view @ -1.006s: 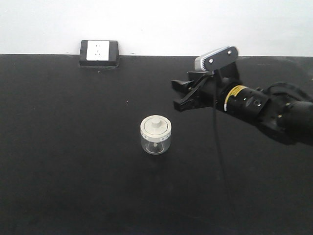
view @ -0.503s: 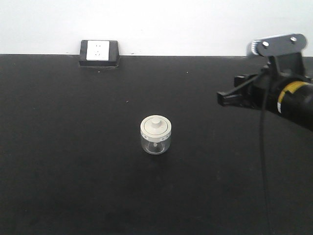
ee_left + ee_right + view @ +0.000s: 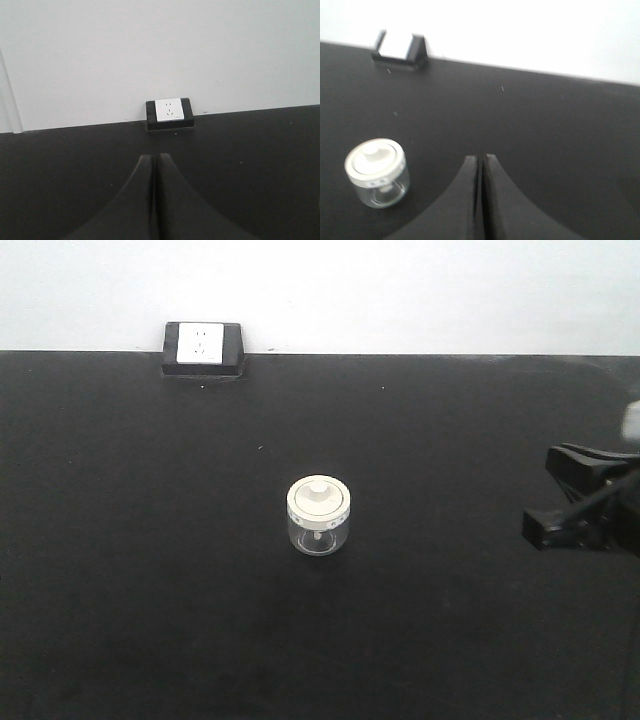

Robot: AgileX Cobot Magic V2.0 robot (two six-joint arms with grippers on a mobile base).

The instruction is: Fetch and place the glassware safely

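The glassware (image 3: 319,516) is a squat clear jar with a cream-white knobbed lid, standing upright on the black table (image 3: 150,590). It also shows low at the left of the right wrist view, as the jar (image 3: 376,172). My right gripper (image 3: 480,158) is shut and empty, its fingers pressed together, well to the right of the jar and apart from it. From the front it shows only at the far right edge, as the right gripper (image 3: 545,492). My left gripper (image 3: 155,156) is shut and empty over bare table, and the jar is out of its view.
A white wall socket in a black block (image 3: 203,347) sits at the table's back edge against the pale wall, and shows as the socket (image 3: 169,111) straight ahead of the left gripper. The table's back edge runs along the wall.
My right arm has drawn back to the right and upward, from beside the jar to the frame's right edge. The jar has not moved.
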